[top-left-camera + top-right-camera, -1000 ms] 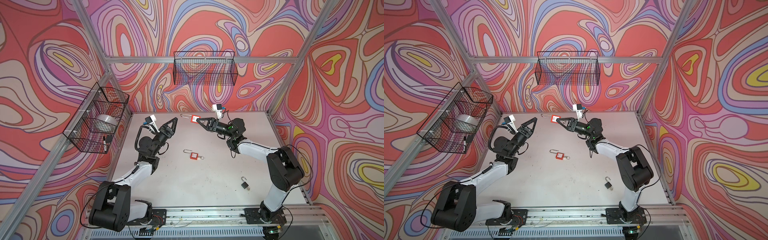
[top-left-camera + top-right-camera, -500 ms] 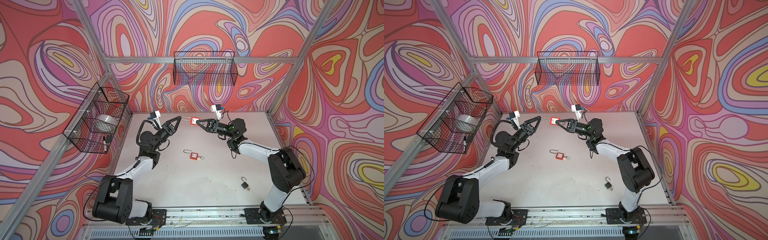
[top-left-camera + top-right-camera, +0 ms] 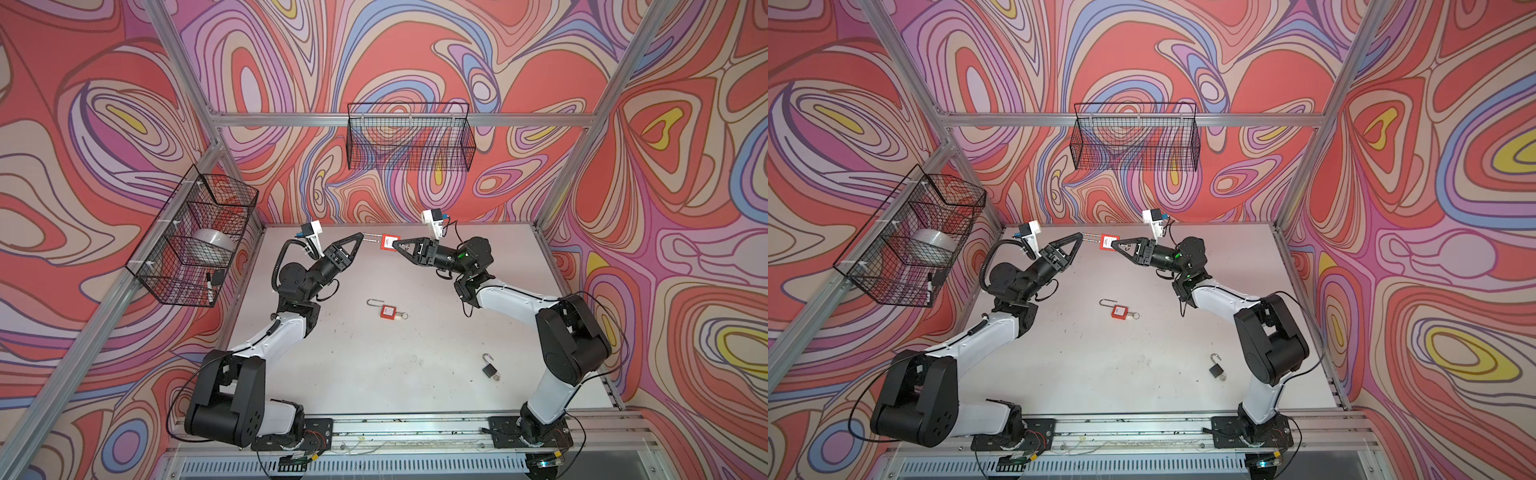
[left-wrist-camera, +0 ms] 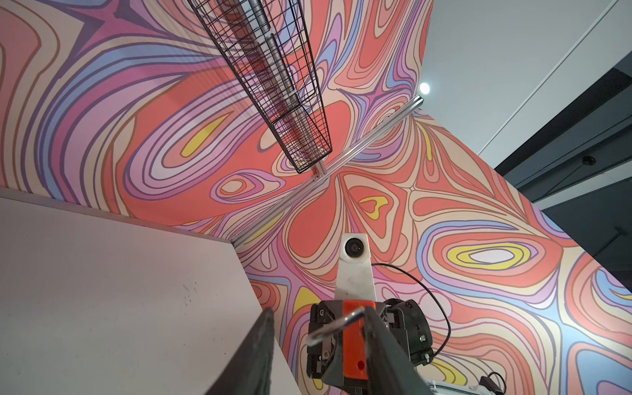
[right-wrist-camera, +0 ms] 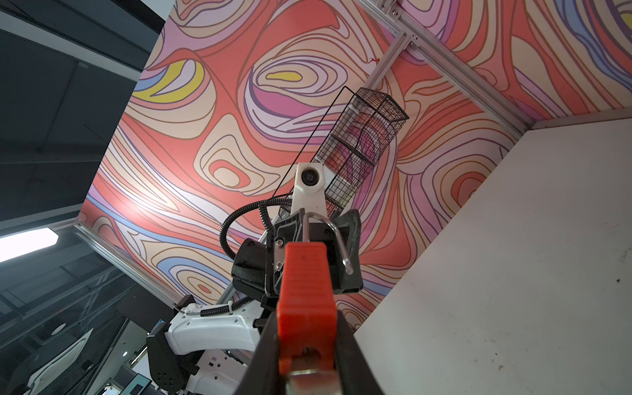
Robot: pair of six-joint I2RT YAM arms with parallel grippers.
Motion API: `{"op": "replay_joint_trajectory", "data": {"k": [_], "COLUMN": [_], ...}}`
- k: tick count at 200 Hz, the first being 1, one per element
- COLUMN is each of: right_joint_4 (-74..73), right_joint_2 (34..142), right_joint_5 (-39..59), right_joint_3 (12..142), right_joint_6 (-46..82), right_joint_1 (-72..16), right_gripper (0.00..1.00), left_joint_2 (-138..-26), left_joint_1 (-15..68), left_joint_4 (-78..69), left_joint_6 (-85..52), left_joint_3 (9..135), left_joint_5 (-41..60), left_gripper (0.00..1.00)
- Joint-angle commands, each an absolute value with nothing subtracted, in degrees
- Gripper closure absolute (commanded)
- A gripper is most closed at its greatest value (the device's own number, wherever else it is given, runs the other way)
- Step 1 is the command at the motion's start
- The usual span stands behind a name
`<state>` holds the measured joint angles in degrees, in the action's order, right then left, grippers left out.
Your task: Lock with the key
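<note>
Red padlock point(image 3: 387, 241), pinched in the right end effector point(image 3: 397, 244), aims its shackle point(image 3: 371, 238) between the left end effector's point(image 3: 360, 236) spread jaws, apparently ungripped.

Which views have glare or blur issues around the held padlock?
Both top views: even, soft light, held padlock clear but small. Left wrist view: ceiling lamp blown out, left fingers dark and soft, shackle smeared. Right wrist view: light panel clipped, glare patch on the wall, padlock soft up close.
</note>
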<state>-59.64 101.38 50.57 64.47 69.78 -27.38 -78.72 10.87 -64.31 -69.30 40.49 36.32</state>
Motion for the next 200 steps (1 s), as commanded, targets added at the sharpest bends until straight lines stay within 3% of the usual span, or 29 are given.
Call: {"op": "replay_joint_trajectory", "data": {"k": [1,39,82,200], "right_joint_4": [-61.2,-61.1,-61.2,-70.1], "right_joint_2": [103.1,103.8,103.5,106.5], "right_joint_5": [51.3,50.9,50.9,53.7], "right_joint_3": [64.8,65.1,65.0,68.8], "right_joint_6": [69.9,69.7,68.1,78.1], "right_joint_1": [-27.3,-27.4,-27.3,-28.6], "right_gripper": [0.96,0.96,0.97,1.00], "left_joint_2": [-78.4,-78.4,-78.0,-79.5], "left_joint_1": [10.7,10.8,10.8,13.8], "left_joint_4": [-68.1,-68.3,-68.2,-72.8], "left_joint_6": [-70.5,-71.0,-70.9,-67.3], "left_joint_3": [41.8,42.0,41.5,41.9], "left_joint_5": [37.9,38.0,37.7,39.5], "left_gripper": [0.56,0.68,1.00,1.00]}}
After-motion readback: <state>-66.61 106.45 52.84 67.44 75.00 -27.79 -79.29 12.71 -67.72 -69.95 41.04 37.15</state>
